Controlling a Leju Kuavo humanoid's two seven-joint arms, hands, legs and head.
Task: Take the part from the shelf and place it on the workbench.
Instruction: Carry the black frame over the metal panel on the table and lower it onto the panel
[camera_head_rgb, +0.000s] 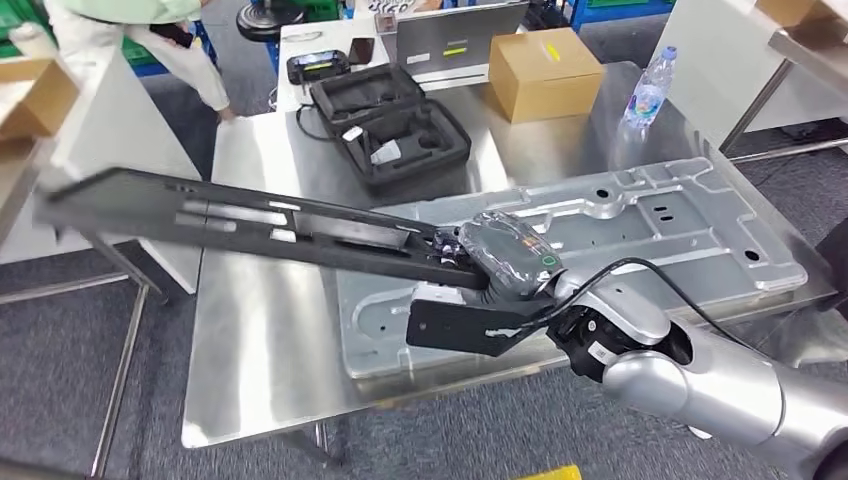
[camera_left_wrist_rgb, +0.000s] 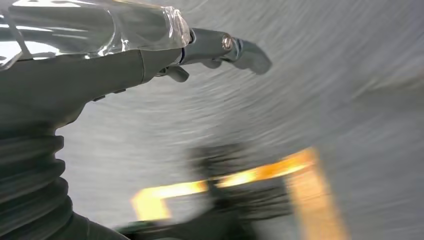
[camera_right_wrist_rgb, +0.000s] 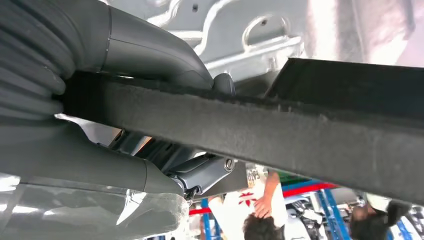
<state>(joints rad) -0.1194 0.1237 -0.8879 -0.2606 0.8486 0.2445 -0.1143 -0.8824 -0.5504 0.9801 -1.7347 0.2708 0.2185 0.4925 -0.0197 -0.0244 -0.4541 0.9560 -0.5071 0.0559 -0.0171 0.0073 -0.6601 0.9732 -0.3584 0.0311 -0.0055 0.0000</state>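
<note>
Right hand (camera_head_rgb: 510, 262) clamped on one end of long black part (camera_head_rgb: 250, 225), held cantilevered above workbench (camera_head_rgb: 260, 340) left edge. Likely stiff, light, tip-heavy; better gripped nearer mid-length. Left hand (camera_left_wrist_rgb: 90, 60) empty, fingers extended.

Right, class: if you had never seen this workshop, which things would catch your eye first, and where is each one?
The long black flat part stands out first, held by the robot's right hand slantwise over the shiny steel workbench. Under the hand lies a large grey stamped metal panel, and behind it sit an open black foam-lined case and a brown cardboard box.
</note>
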